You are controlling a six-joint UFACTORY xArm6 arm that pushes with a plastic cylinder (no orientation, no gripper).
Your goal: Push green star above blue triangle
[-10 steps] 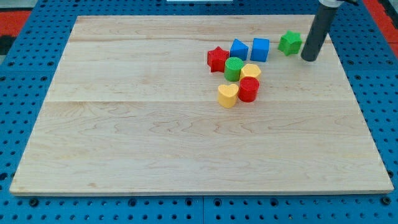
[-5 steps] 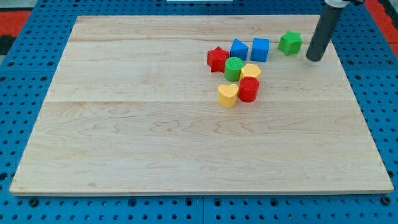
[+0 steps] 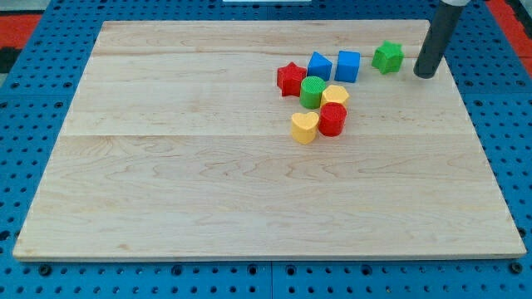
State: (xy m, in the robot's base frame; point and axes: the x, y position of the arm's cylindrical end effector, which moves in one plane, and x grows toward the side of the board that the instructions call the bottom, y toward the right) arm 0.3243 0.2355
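Note:
The green star [image 3: 387, 56] sits near the board's top right. The blue triangle [image 3: 319, 66] lies to its left, with a blue cube [image 3: 348, 66] between them. My tip [image 3: 425, 74] rests on the board to the right of the green star, a little below its level, with a clear gap between them. The rod rises to the view's top edge.
A red star [image 3: 290, 79] touches the blue triangle's left side. Below are a green cylinder [image 3: 313, 91], a yellow block [image 3: 335, 95], a red cylinder [image 3: 332, 120] and a yellow heart [image 3: 304, 128]. The wooden board [image 3: 166, 166] ends just right of my tip.
My tip has moved to the right and slightly up, away from the green star. No block has moved.

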